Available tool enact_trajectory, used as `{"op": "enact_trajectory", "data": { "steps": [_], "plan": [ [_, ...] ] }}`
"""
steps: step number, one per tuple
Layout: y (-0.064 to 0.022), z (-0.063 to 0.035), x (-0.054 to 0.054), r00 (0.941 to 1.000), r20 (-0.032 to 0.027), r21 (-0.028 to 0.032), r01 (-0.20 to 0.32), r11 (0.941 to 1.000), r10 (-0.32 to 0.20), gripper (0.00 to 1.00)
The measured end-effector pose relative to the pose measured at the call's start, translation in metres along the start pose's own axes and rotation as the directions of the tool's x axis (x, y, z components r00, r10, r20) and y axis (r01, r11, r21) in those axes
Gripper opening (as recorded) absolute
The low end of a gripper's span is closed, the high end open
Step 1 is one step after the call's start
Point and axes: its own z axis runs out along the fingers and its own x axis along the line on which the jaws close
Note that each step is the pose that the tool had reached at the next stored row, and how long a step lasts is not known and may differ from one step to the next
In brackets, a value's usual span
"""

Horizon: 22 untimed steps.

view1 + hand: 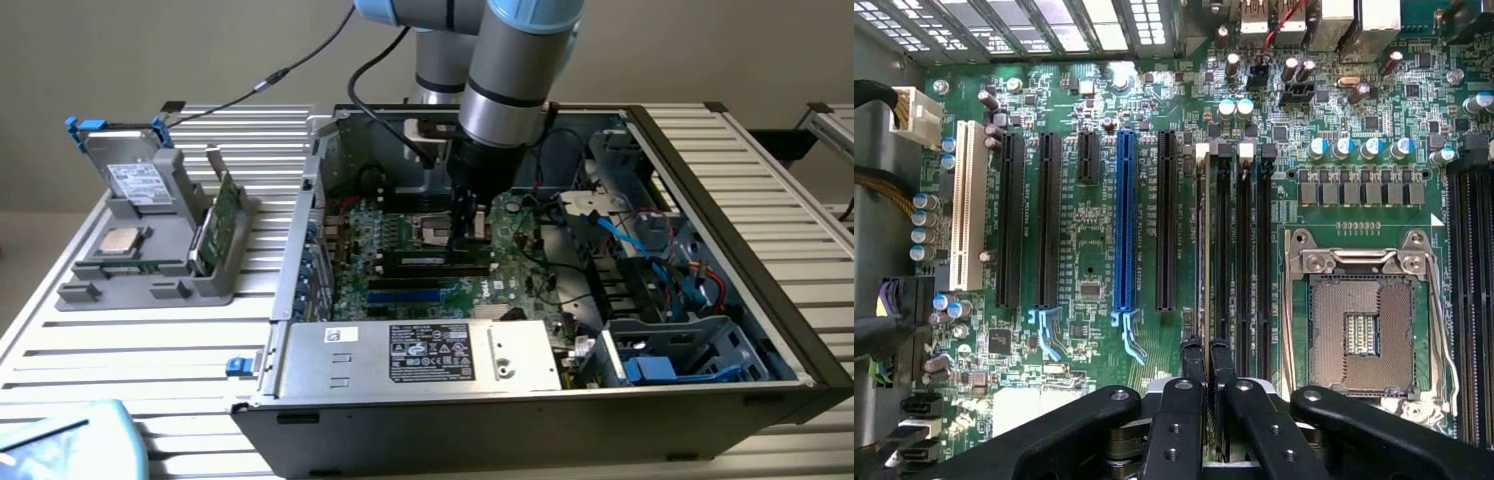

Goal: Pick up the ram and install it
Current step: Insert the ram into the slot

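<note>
One Universal Robots arm [514, 80] reaches down into an open computer case [747, 250] that lies on a slatted metal table [80, 380]. Its gripper [466, 238] hangs just above the green motherboard [400, 235], near the middle of the board.

From the wrist view, the gripper [1207, 350] has its two black fingertips [1194, 352] clenched with only a thin gap between them, grasping the ram [1205, 250]. The ram shows edge-on as a narrow strip. It runs along the outermost slot of a bank of black memory slots [1244, 250], on the side facing the expansion slots. Whether it is fully seated in that slot I cannot tell.

Beside the memory slots sits the bare processor socket [1359, 335] with its metal frame. On the other side are a blue expansion slot [1124, 230] and, farther off, a white one [967, 205].

At the case's near edge in the exterior view is the silver power supply [420, 352]. Well apart, on the exterior view's left, a grey holder [200, 285] carries a hard drive [134, 180], a square processor chip [122, 240] and an upright green card [220, 225].
</note>
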Motion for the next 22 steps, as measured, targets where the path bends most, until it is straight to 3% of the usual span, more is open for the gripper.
{"op": "enact_trajectory", "data": {
  "steps": [22],
  "plan": [
    [0.0008,0.0022,-0.0013,1.0,0.0005,0.003,0.0,1.0,0.0,0.13]
  ]
}}
